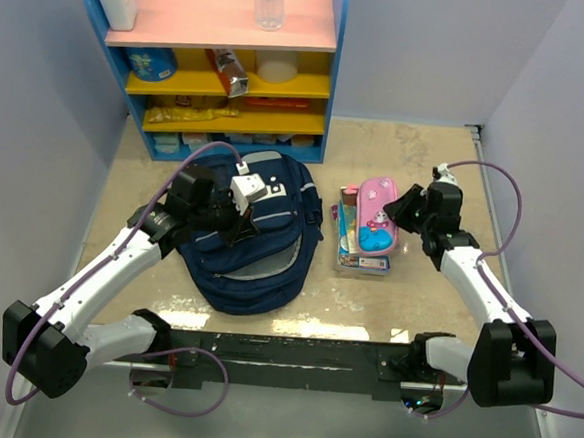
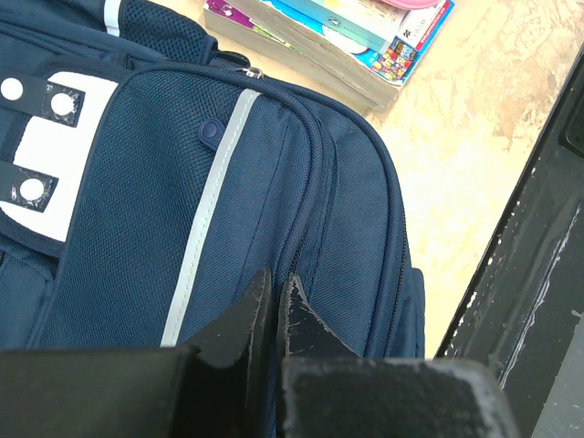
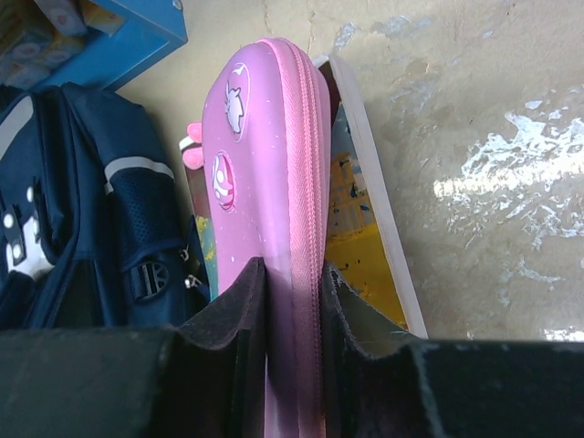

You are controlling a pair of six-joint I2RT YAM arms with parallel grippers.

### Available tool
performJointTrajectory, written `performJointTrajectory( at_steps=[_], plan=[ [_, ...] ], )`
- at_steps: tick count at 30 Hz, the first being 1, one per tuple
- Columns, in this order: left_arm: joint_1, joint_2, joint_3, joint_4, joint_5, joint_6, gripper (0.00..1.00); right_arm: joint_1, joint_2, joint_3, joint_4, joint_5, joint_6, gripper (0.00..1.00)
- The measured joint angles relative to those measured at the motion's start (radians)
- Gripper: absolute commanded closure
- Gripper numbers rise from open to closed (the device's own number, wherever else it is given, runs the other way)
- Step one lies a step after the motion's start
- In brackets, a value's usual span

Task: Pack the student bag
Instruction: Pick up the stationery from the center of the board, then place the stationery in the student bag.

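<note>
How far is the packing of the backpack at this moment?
Done: nothing looks packed yet; the backpack lies open. In hand: the right gripper grips the pink pencil case, lying on the books; the left gripper is shut at the backpack's zip. Left: putting the case and probably books inside.

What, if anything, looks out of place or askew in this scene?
On the blue shelf unit, on its yellow tier, a small carton leans diagonally instead of standing upright. Nothing else looks spilled or damaged.
</note>
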Motion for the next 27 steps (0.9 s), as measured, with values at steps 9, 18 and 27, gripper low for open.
performJointTrajectory(
  at_steps=[9, 18, 27],
  plan=[
    [0.001, 0.0, 0.0, 0.0, -0.001, 0.0, 1.0, 0.0, -0.086, 0.011, -0.088, -0.073, -0.002, 1.0],
    [0.002, 0.0, 0.01, 0.001, -0.016, -0.01, 1.0, 0.007, -0.188, 0.005, -0.065, -0.323, 0.096, 1.0],
    [0.025, 0.046, 0.073, 0.031, -0.031, -0.074, 1.0, 0.203, -0.29, -0.105, -0.067, -0.391, 0.18, 1.0]
  ],
)
